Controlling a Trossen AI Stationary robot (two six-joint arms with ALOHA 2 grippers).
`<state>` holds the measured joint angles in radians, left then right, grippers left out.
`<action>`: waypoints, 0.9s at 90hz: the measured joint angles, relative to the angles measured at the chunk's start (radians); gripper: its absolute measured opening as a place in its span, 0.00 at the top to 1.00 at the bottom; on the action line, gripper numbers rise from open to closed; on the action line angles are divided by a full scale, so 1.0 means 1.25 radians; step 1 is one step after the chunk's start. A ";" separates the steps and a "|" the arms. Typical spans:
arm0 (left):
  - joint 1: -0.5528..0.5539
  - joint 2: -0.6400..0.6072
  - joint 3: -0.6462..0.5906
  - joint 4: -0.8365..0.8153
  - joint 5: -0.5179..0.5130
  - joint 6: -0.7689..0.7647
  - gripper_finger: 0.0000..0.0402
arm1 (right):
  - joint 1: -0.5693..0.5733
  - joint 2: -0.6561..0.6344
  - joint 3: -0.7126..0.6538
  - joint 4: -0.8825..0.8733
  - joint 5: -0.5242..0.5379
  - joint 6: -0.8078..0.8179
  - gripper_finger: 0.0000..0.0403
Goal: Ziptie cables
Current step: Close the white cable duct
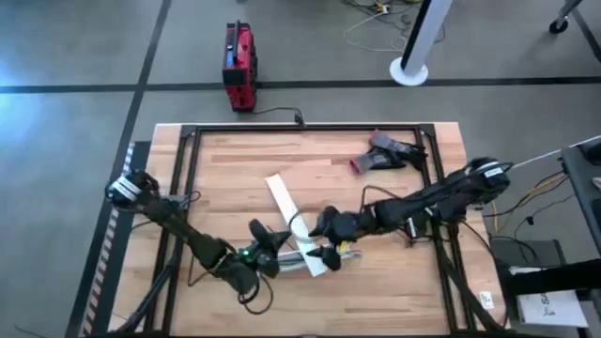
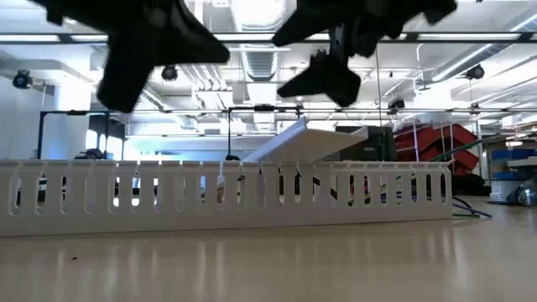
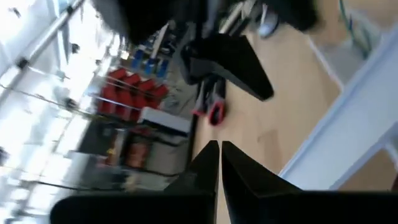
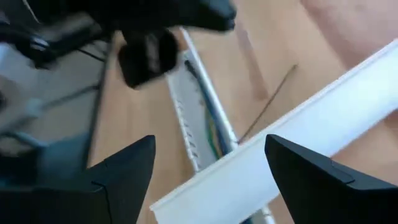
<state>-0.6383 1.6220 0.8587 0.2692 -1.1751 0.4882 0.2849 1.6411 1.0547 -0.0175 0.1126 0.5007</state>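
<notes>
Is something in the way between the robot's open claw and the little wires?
Yes. In the right wrist view a white cover strip lies across the slotted channel, between the open right gripper and the wires lying inside it.

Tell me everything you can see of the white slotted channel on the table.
The white slotted channel is a long, plastic-looking trough with rows of narrow slits along its side wall. It lies flat on the wooden table, between the two arms. Thin coloured cables run inside it, and a loose white strip lies tilted across it.
</notes>
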 joint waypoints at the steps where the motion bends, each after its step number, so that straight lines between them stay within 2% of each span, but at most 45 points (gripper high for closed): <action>1: 0.000 -0.010 -0.002 -0.009 0.008 -0.014 1.00 | 0.005 0.004 0.010 -0.013 0.016 -0.001 0.28; 15: 0.004 -0.158 -0.026 -0.203 0.125 -0.285 1.00 | 0.062 0.106 0.154 -0.189 0.216 0.050 0.29; 20: 0.004 -0.211 -0.046 -0.268 0.161 -0.376 1.00 | 0.078 0.153 0.206 -0.218 0.248 0.085 0.30; 29: 0.004 -0.299 -0.100 -0.290 0.218 -0.474 1.00 | 0.099 0.228 0.291 -0.328 0.293 0.153 0.29; 41: 0.004 -0.383 -0.178 -0.271 0.254 -0.532 1.00 | 0.103 0.303 0.400 -0.464 0.305 0.239 0.24; 57: 0.005 -0.441 -0.265 -0.194 0.258 -0.527 1.00 | 0.079 0.373 0.489 -0.499 0.310 0.317 0.13; 81: 0.007 -0.466 -0.279 -0.190 0.265 -0.536 1.00 | -0.020 0.437 0.526 -0.544 0.280 0.380 0.09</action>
<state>-0.6298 1.0401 0.5095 0.0316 -0.8434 -0.1822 0.2594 2.1870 1.7118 -0.6977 0.4629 0.9756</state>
